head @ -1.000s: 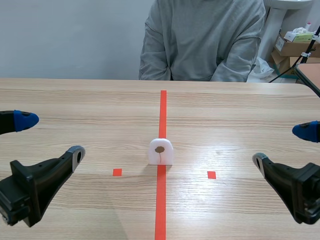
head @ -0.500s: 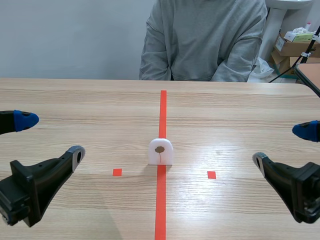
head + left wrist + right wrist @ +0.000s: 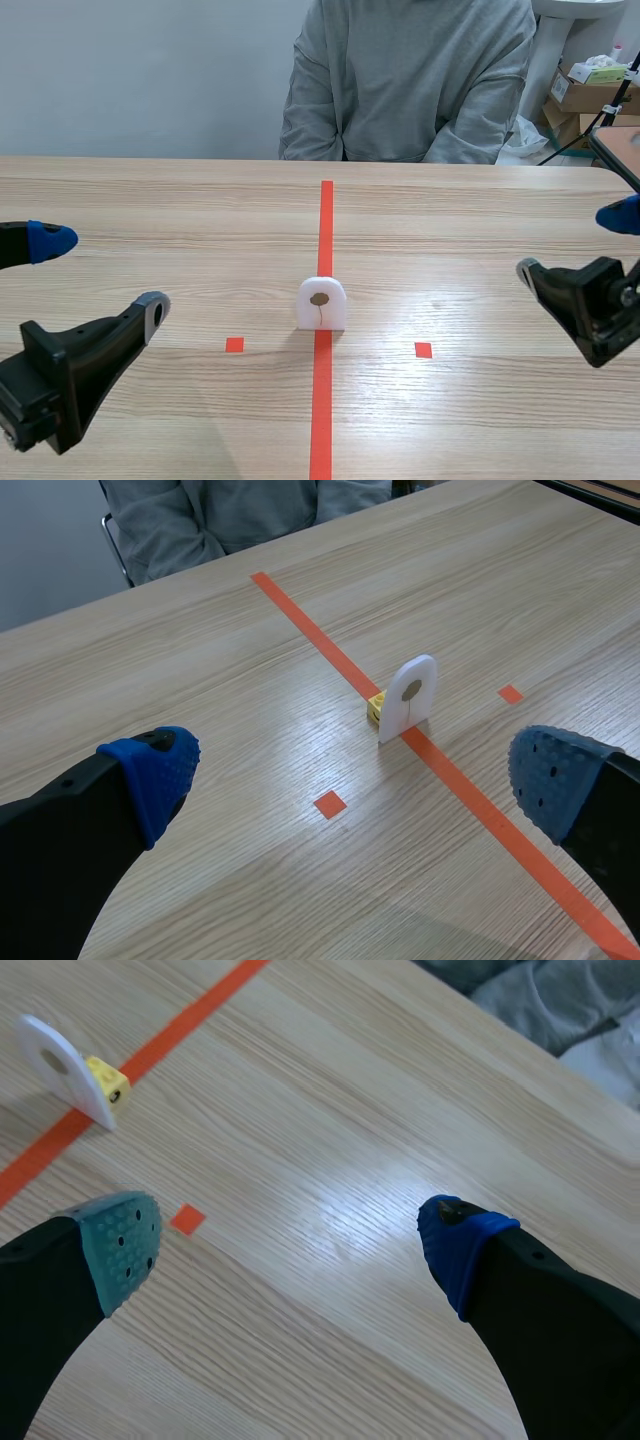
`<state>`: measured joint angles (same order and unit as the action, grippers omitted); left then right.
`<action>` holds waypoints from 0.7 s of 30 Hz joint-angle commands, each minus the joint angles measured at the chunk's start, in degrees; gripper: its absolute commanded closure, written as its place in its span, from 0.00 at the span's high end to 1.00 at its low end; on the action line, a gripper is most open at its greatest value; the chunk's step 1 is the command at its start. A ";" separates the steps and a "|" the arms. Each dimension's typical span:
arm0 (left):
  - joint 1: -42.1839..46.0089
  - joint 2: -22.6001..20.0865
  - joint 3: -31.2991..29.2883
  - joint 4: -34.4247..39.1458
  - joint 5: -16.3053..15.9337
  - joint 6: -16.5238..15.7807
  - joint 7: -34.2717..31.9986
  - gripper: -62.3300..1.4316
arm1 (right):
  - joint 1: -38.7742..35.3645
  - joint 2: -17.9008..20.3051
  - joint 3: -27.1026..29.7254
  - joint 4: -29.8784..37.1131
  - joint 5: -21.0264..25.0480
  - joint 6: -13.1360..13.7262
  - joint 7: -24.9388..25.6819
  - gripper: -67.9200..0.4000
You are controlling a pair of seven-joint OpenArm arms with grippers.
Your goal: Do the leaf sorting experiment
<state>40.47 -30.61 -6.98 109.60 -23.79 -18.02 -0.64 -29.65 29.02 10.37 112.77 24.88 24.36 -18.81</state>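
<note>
A small white arched stand (image 3: 322, 303) with a brown spot on its face stands upright on the red centre line of the wooden table (image 3: 200, 220). In the left wrist view the stand (image 3: 410, 695) has a yellow block (image 3: 376, 708) behind its foot, and it is well ahead of my open left gripper (image 3: 350, 780). In the right wrist view the stand (image 3: 60, 1068) and yellow block (image 3: 108, 1082) lie far ahead and to the side of my open right gripper (image 3: 290, 1240). In the scene view my left gripper (image 3: 102, 272) and right gripper (image 3: 573, 243) are at opposite table edges, both holding nothing.
A person in a grey sweatshirt (image 3: 400, 80) sits across the table, hands out of sight. Cardboard boxes (image 3: 590, 95) stand behind at the far right. Small red tape squares lie left and right of the stand.
My right gripper has shifted away toward the far right edge. The left arm and the white stand have not moved.
</note>
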 commanded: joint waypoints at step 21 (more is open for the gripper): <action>0.31 3.30 -0.17 0.66 -0.37 -0.11 -0.79 1.00 | 37.05 2.32 -31.34 -30.14 -0.15 10.23 -2.27 0.81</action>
<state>40.47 -27.62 -6.98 109.60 -23.79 -18.02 -0.64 6.11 31.66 -21.58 82.24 24.53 34.33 -21.58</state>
